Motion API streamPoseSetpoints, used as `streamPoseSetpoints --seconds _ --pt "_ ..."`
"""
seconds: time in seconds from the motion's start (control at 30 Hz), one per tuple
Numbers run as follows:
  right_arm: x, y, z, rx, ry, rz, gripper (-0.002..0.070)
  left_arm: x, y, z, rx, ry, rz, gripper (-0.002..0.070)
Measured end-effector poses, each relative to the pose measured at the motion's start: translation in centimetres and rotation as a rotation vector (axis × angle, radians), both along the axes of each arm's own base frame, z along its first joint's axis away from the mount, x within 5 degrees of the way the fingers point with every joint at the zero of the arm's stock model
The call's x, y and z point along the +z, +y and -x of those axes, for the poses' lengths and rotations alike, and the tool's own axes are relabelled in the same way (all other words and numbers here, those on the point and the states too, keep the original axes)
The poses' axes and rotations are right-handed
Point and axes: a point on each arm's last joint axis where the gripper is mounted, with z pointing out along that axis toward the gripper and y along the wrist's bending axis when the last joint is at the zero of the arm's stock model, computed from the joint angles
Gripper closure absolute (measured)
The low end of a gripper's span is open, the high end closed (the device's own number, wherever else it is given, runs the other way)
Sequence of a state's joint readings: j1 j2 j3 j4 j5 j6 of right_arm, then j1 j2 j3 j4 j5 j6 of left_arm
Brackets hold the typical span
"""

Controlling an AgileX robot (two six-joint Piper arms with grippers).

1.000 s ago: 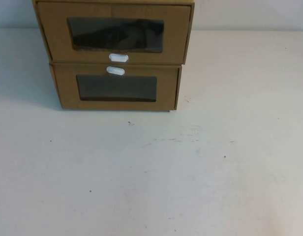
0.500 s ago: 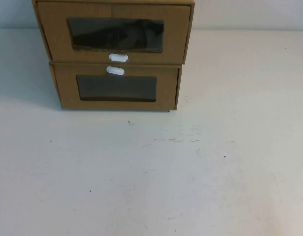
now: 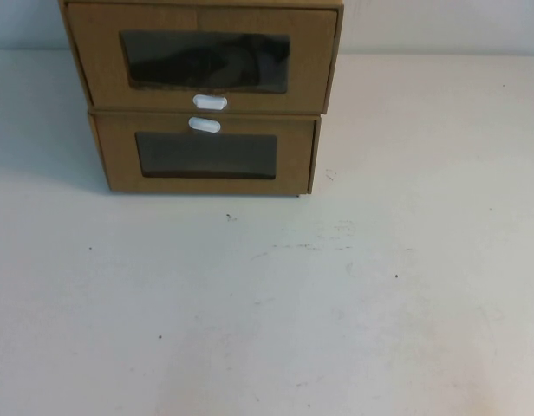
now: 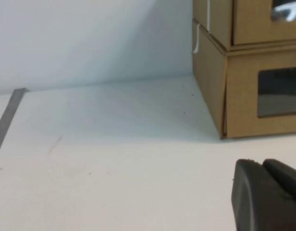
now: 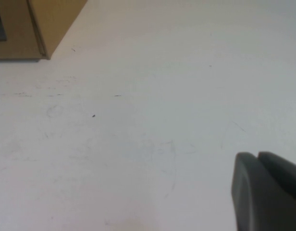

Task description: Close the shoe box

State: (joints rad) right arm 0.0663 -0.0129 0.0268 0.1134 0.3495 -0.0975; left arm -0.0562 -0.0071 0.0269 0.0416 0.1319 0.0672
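The shoe box (image 3: 202,56) is the upper of two stacked brown cardboard boxes at the table's back left. It has a dark window and a white pull tab (image 3: 209,101) below the window. Its drawer front sits about flush with its shell. Its corner also shows in the left wrist view (image 4: 249,21). Neither gripper shows in the high view. My left gripper (image 4: 261,162) is shut and empty, low over the table, short of the boxes' left corner. My right gripper (image 5: 257,155) is shut and empty over bare table, well away from the boxes.
The twin box (image 3: 206,156), with its white tab (image 3: 204,125) above the window, stands on the white table (image 3: 336,303) under the shoe box. Its corner shows in the right wrist view (image 5: 37,24). A grey tape strip (image 4: 6,120) lies at the far left.
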Motion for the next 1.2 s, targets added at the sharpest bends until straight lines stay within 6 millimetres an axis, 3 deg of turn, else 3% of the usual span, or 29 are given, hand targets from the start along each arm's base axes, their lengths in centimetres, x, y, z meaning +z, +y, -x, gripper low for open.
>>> streamPoseSetpoints --seconds 0.4,1.2 --pt "0.0 0.0 0.0 0.000 0.000 0.000 0.0689 -2.2 -0.4 0.5 -0.067 0.240 -0.061 0.0680" --pt "0.0 0.0 0.0 0.000 0.000 -0.002 0.0689 -2.2 -0.4 0.5 -0.067 0.240 -0.065 0.0680"
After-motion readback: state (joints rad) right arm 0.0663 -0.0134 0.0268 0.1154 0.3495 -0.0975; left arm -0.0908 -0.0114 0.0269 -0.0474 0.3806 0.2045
